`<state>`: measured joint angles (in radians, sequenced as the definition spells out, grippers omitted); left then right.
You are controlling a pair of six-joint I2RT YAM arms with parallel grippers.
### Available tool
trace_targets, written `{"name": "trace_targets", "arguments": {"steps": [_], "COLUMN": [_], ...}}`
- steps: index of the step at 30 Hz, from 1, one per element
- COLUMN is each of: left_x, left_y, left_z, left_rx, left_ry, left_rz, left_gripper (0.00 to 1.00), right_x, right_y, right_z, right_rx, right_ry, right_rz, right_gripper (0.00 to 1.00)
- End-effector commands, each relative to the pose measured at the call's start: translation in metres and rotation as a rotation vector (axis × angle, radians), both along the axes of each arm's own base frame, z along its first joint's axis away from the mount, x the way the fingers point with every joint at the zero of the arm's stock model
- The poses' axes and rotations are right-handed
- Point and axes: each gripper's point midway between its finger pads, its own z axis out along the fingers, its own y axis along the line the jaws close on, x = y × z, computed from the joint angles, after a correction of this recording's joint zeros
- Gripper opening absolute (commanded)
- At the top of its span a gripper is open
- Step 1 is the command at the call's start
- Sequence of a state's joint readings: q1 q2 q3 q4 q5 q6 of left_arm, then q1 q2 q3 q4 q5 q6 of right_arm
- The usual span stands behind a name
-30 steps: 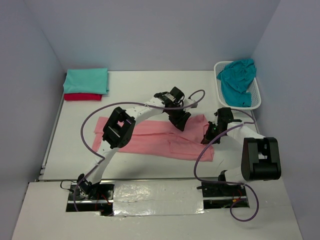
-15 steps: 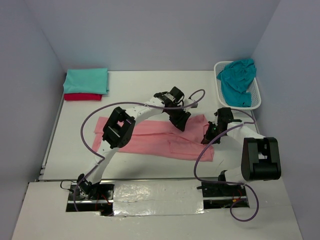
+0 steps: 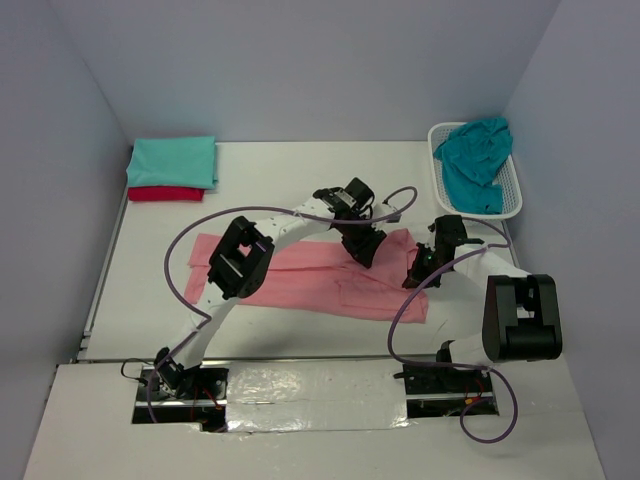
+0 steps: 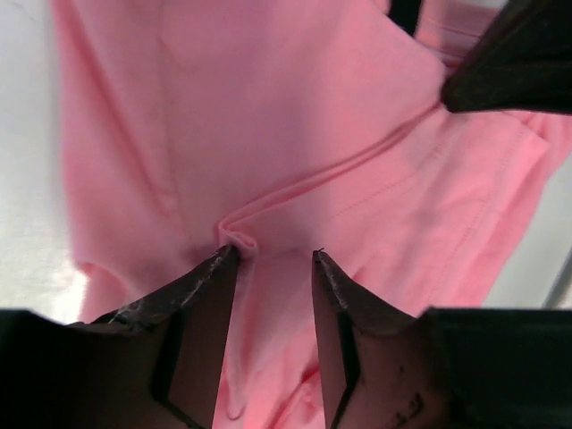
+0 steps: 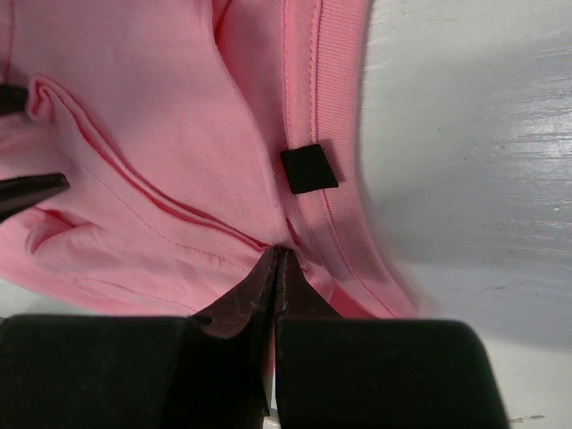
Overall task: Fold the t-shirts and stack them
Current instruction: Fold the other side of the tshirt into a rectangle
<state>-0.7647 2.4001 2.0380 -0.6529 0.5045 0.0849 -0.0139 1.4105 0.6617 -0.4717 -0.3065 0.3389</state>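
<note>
**Top external view: both grippers toward the right end of the pink shirt**

Top external view shows the pink shirt point(image 3: 300, 280) spread flat across the middle of the table point(image 3: 270, 170), long side running left to right. The left arm reaches across it, and the left gripper point(image 3: 362, 246) points down at the shirt well in from its far edge, toward its right end. The right gripper point(image 3: 413, 277) sits low at the right edge of the same shirt, close to the left one but apart from it.

In the left wrist view, the left gripper's jaws stand partly open with their tips down at the pink cloth. Flat fabric shows in the gap between them, and a small raised pucker sits right at the tip of the left finger. A seam runs diagonally just beyond the tips, and the dark shape of the right gripper shows in the upper right corner.

In the right wrist view, the right gripper is closed tight, its 2 fingers pressed together. A crease of the pink cloth runs into the tips, so it looks pinched there. A ribbed band with a small black tag point(image 5: 308, 168) lies just beyond, at the shirt's edge beside bare table.

At the far left corner, 2 folded shirts are stacked: the mint shirt point(image 3: 172, 160) on top of the red shirt point(image 3: 160, 194). At the far right, the teal-blue shirt point(image 3: 475, 160) lies crumpled in the white basket point(image 3: 510, 207).
</note>
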Motion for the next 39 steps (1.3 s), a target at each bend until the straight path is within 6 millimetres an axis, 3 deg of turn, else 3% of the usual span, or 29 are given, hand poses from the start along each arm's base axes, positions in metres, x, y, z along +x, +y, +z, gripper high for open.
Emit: {"name": "trace_targets", "arguments": {"steps": [1,6,10,13,16,21,31,35,39], "left_x": [0.023,0.041,0.028,0.007,-0.010,0.002,0.013,0.008,0.001], "left_y": [0.003,0.005,0.004,-0.002,-0.009,-0.004,0.008,0.006,-0.001], "left_z": [0.000,0.007,0.002,0.001,0.008,0.002,-0.027,-0.027,-0.013], "left_rx": [0.045,0.072,0.053,-0.001,-0.047,-0.011,0.108,0.094,0.049], "left_ry": [-0.104,-0.190,-0.143,-0.051,0.002,-0.041,-0.116,-0.096,-0.054], "left_rz": [0.020,0.051,0.015,-0.045,-0.097,-0.064,-0.017,-0.039,-0.051], "left_gripper": [0.53,0.52,0.32,0.24,0.35,0.45,0.42,0.27,0.00], "right_x": [0.009,0.008,0.010,0.010,0.009,0.009,0.009,0.010,0.011], "right_y": [-0.004,-0.003,-0.004,-0.004,-0.004,-0.005,-0.005,-0.005,-0.005], "right_z": [0.007,0.007,0.008,0.008,0.008,0.009,0.011,0.012,0.013], "right_rx": [-0.014,-0.011,-0.014,-0.017,-0.019,-0.023,-0.021,-0.024,-0.024], "right_ry": [-0.034,-0.035,-0.037,-0.039,-0.035,-0.037,-0.044,-0.046,-0.048], "right_rz": [0.004,0.006,0.009,0.008,0.009,0.010,0.013,0.013,0.010], "right_gripper": [0.00,0.00,0.00,0.00,0.00,0.00,0.00,0.00,0.00]}}
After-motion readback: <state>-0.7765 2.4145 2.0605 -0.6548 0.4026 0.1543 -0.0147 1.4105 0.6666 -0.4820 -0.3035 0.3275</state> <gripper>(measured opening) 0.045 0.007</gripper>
